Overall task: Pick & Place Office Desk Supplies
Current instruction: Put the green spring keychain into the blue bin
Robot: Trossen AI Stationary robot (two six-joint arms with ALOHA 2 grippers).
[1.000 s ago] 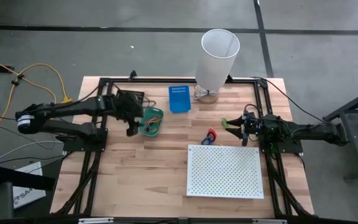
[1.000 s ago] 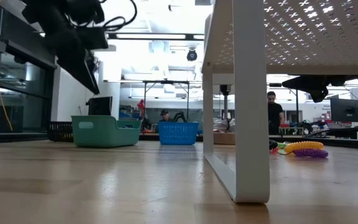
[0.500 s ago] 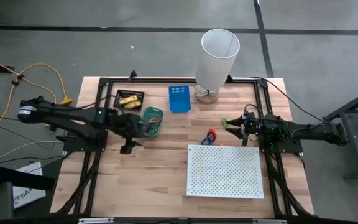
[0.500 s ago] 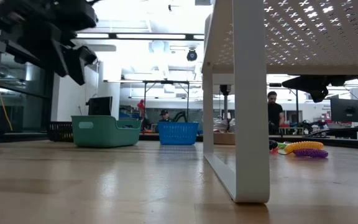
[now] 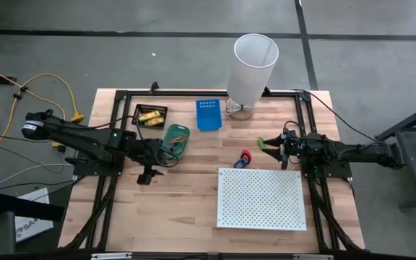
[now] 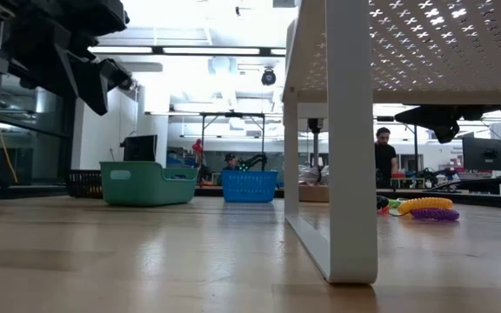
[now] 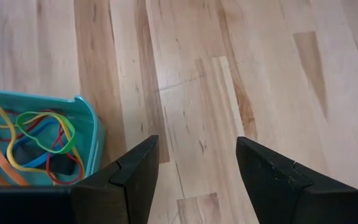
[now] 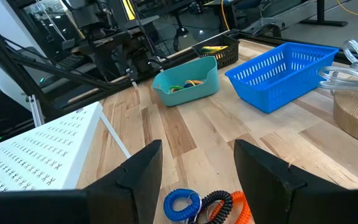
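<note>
Just beside the green bin (image 5: 176,140) of rubber bands (image 7: 33,140), the left gripper (image 7: 194,180) hovers half open and empty, as does the right gripper (image 8: 197,171), well apart from it

High view: straight down over whole table (image 5: 193,195), both arms in frame
Low view: at tabletop level, facing across into room, close behind white board (image 6: 355,130) leg
Left wrist: looking down, close over bare wood beside teal bin (image 7: 89,134)
Right wrist: facing level across table; shares teal bin (image 8: 188,84) with the other three views
</note>
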